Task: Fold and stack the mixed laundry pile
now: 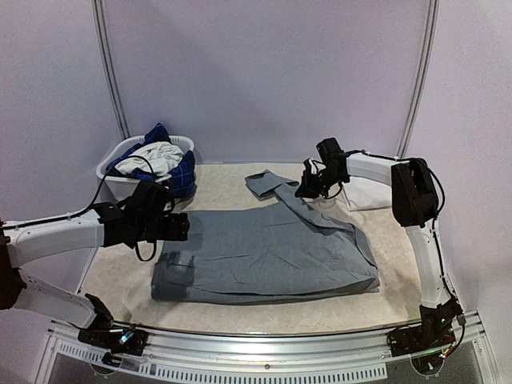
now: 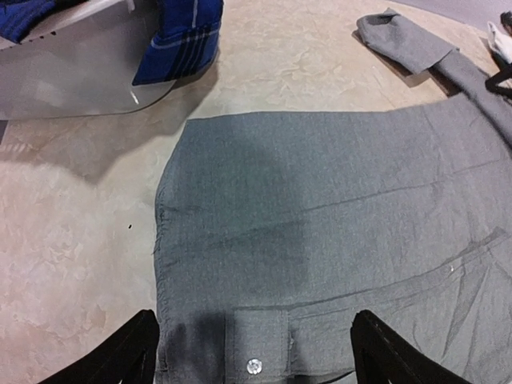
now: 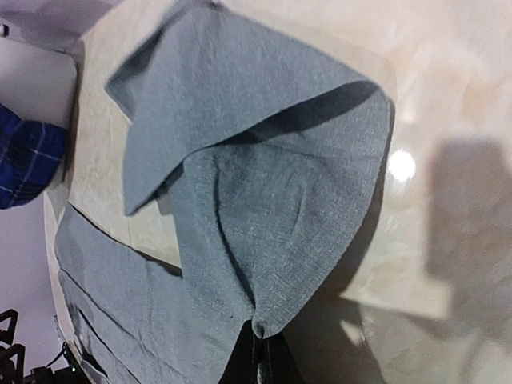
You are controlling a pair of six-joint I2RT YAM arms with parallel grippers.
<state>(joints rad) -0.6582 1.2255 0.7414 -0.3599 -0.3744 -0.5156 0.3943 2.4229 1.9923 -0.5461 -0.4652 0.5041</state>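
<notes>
On grey sleeve (image 3: 264,200): right pincer (image 3: 258,346), tight

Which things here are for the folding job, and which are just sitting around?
For the job:
- grey cloth shirt, spread flat, its sleeve pinched by the right gripper
- blue plaid cloth and white cloth, heaped together
- left gripper, open above the shirt

Just lying about:
- white plastic oval basket holding that heap
- pale marbled table

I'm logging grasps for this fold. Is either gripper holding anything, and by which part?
The right gripper is shut on the grey shirt, pinching a fold of its sleeve. The left gripper is open, holding nothing.
</notes>
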